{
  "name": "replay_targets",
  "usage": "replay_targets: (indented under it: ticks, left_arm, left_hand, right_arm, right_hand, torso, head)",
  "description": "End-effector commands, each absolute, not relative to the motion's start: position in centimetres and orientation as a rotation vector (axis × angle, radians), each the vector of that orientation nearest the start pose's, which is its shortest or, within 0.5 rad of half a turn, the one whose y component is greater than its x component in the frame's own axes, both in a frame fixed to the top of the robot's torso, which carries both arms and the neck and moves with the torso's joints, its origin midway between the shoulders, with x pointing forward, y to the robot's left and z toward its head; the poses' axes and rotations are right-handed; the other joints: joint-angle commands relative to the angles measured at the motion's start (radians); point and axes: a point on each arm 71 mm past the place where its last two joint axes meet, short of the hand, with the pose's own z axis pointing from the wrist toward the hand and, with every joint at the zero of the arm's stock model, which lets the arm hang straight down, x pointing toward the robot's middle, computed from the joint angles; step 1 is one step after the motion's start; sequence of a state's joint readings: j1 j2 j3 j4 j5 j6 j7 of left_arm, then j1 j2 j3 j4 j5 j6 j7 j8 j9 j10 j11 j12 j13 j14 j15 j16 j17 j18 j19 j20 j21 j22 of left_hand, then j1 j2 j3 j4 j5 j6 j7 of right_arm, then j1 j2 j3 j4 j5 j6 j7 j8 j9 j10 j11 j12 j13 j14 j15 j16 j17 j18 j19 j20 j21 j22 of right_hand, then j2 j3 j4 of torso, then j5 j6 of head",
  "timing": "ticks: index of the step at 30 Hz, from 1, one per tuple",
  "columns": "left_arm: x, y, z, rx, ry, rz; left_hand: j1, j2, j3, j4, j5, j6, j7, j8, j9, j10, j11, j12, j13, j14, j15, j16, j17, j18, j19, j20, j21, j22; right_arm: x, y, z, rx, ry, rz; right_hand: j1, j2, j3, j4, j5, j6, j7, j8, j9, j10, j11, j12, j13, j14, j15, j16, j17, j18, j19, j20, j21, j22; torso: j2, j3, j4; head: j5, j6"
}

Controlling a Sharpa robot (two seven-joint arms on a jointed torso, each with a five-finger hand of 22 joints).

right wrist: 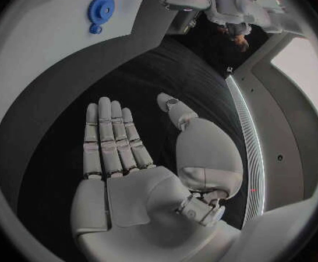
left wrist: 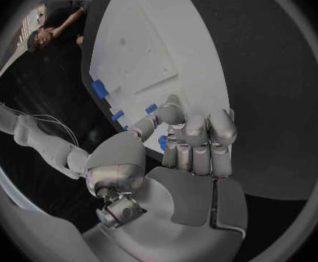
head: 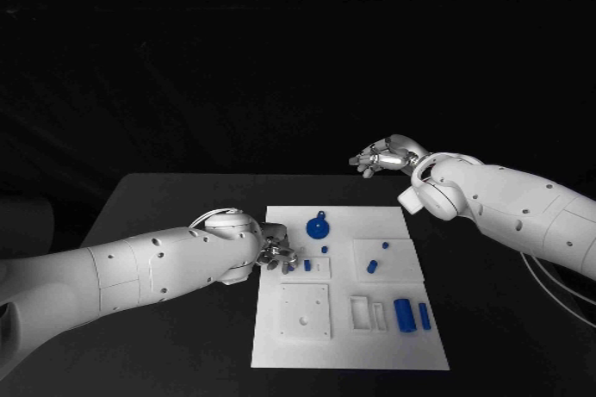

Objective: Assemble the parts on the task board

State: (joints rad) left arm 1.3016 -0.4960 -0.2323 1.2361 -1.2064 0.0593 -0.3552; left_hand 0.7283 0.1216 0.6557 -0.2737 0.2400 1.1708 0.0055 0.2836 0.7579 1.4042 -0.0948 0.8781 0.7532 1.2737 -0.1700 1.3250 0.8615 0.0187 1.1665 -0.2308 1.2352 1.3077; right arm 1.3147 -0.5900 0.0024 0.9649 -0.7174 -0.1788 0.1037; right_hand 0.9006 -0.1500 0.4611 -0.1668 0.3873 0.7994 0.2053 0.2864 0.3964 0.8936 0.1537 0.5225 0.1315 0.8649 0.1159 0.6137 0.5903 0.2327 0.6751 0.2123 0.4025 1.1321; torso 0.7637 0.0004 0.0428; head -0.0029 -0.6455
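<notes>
- risking a slip: the left hand (head: 273, 256) grips a small blue part (left wrist: 162, 142) only at its fingertips, over the left edge of the board (head: 348, 350); a tilt there could drop it or jam it at its seat.
- left hand: fingers curled in narrow, part pinched between thumb and fingers, other blue parts just beyond the fingertips.
- right hand (head: 388, 157): flat and wide, holding nothing, raised well beyond the board's far edge; blue gear (right wrist: 100, 9) lies well ahead of its fingers.
</notes>
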Motion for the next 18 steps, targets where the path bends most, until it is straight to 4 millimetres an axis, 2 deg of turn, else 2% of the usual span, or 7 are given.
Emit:
replay_targets:
  ticks: [1, 7, 18]
  left_arm:
    - [51.7, 13.0, -25.0, 0.198, 2.211, -0.321]
    - [52.0, 13.6, -25.0, 0.206, 2.194, -0.294]
    - [52.4, 14.3, -24.8, 0.228, 2.151, -0.26]
  left_hand:
    - [0.015, 0.005, 0.028, -0.021, 0.213, 0.005, 0.005, -0.002, -0.001, 0.0, -0.007, 0.006, 0.002, 0.018, -0.022, 0.004, 0.002, 0.137, -0.003, -0.014, 0.004, 0.014]
    - [0.019, 0.002, 0.029, -0.021, 0.213, 0.006, 0.005, -0.001, -0.001, 0.0, -0.007, 0.006, 0.002, 0.018, -0.022, 0.004, 0.002, 0.137, -0.003, -0.014, 0.005, 0.014]
    - [0.023, -0.002, 0.03, -0.021, 0.213, 0.007, 0.005, -0.001, -0.001, 0.0, -0.007, 0.006, 0.002, 0.018, -0.023, 0.005, 0.003, 0.137, -0.003, -0.014, 0.007, 0.014]
  right_arm:
    - [59.7, -23.9, -14.2, 0.51, 1.629, 0.947]
    - [59.7, -23.9, -14.1, 0.511, 1.628, 0.946]
    - [59.7, -24.0, -14.1, 0.511, 1.628, 0.945]
  right_hand:
    - [-0.001, 0.008, -0.002, 0.003, 0.003, -0.003, 0.005, 0.003, -0.001, -0.005, 0.001, 0.006, -0.001, -0.005, 0.001, 0.007, -0.001, 0.02, 0.001, 0.008, -0.007, 0.001]
    - [-0.001, 0.008, -0.002, 0.003, 0.003, -0.003, 0.005, 0.003, -0.001, -0.005, 0.001, 0.006, -0.002, -0.005, 0.001, 0.007, -0.001, 0.02, 0.001, 0.008, -0.007, 0.001]
    - [0.0, 0.008, -0.003, 0.003, 0.002, -0.003, 0.005, 0.003, -0.002, -0.005, 0.001, 0.007, -0.002, -0.005, 0.001, 0.007, -0.001, 0.021, 0.0, 0.008, -0.007, 0.002]
  torso:
    - [0.0, 0.0004, 0.0001]
    - [0.0, 0.0012, 0.0003]
    - [0.0, 0.0, 0.0004]
  head:
    - [0.0, 0.001]
    - [-0.001, 0.002]
    - [-0.003, 0.002]
